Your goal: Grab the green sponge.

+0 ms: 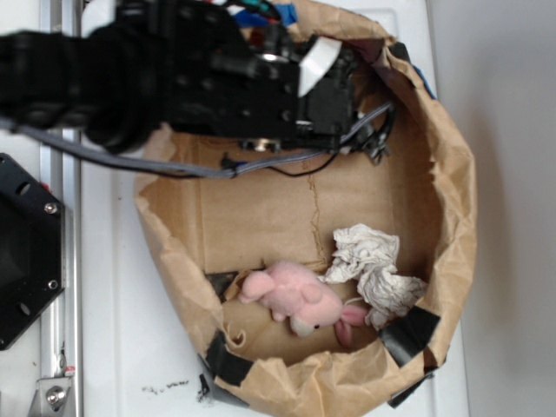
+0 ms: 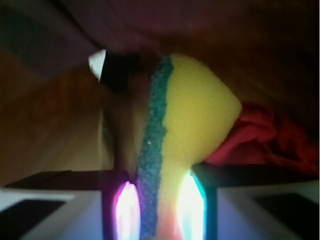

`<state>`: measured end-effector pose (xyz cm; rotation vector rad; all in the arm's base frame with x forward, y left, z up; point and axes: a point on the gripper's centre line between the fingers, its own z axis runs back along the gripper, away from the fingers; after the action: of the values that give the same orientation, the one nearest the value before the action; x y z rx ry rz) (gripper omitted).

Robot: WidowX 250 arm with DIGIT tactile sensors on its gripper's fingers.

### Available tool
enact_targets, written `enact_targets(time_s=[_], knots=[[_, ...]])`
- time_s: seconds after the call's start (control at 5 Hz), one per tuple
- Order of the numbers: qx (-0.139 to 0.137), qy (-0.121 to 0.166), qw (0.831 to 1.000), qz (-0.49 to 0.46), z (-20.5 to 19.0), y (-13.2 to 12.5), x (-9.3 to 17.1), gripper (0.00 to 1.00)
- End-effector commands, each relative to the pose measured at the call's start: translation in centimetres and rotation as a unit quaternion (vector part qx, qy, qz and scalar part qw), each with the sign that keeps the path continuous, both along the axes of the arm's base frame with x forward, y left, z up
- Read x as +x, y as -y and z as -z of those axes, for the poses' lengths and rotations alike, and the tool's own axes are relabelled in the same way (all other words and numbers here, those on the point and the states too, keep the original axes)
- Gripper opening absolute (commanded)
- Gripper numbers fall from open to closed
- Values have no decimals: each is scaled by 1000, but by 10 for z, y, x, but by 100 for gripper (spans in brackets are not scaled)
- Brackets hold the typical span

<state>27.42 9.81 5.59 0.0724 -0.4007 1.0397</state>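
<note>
The green sponge (image 2: 195, 107) is yellow foam with a dark green scouring layer on its left face. In the wrist view it stands on edge between my gripper's (image 2: 160, 176) two fingers, which are shut on its lower part and pinch it narrow. In the exterior view my gripper (image 1: 334, 91) is at the back of the brown paper enclosure, and the black arm hides the sponge there.
A red cloth (image 2: 262, 135) lies just right of the sponge. A pink plush toy (image 1: 300, 300) and a crumpled white cloth (image 1: 373, 269) lie at the front of the enclosure. Its raised paper wall (image 1: 456, 200) rings the floor, with black tape patches (image 1: 408, 334).
</note>
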Motion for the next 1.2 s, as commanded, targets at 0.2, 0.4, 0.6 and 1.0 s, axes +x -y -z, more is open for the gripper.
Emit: enact_targets(time_s=[0.2, 0.4, 0.6, 1.0], knots=[[-93, 40, 990, 101, -84, 29, -33, 0], [-111, 26, 980, 163, -87, 34, -35, 0], [-126, -11, 952, 279, -94, 43, -37, 0], [-107, -28, 942, 316, -110, 48, -34, 0]])
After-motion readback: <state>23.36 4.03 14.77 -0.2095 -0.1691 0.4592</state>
